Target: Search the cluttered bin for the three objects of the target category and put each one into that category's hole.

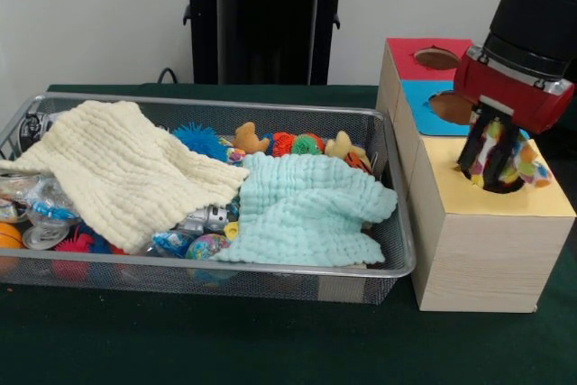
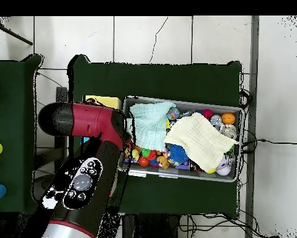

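My gripper hangs over the round hole in the yellow-faced wooden box. It is shut on a white fabric piece with coloured polka dots, which dangles partly into the hole. The wire mesh bin stands left of the boxes, full of clutter. No other dotted fabric shows in it. In the overhead view my arm hides the gripper and most of the boxes; only a strip of the yellow box shows beside the bin.
A cream waffle cloth and a mint waffle cloth cover much of the bin, over balls and small toys. Behind the yellow box stand the blue-faced box and the red-faced box.
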Controlling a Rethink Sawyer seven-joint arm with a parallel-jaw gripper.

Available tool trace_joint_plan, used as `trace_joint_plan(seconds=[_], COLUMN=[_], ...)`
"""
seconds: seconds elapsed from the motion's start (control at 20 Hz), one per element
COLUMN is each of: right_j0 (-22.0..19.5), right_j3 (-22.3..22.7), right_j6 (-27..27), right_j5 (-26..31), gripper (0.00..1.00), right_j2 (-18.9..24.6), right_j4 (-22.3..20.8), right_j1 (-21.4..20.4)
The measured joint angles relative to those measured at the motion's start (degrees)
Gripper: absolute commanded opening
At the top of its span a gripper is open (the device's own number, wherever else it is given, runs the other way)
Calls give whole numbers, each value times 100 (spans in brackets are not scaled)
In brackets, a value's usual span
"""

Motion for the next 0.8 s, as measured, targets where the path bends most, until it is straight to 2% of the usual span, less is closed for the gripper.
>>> trace_joint_plan(seconds=[0.8], right_j0=[-2], right_j3=[100], right_j6=[0], right_j5=[-47], gripper=[100], right_j2=[1], right_j4=[-6], right_j1=[-200])
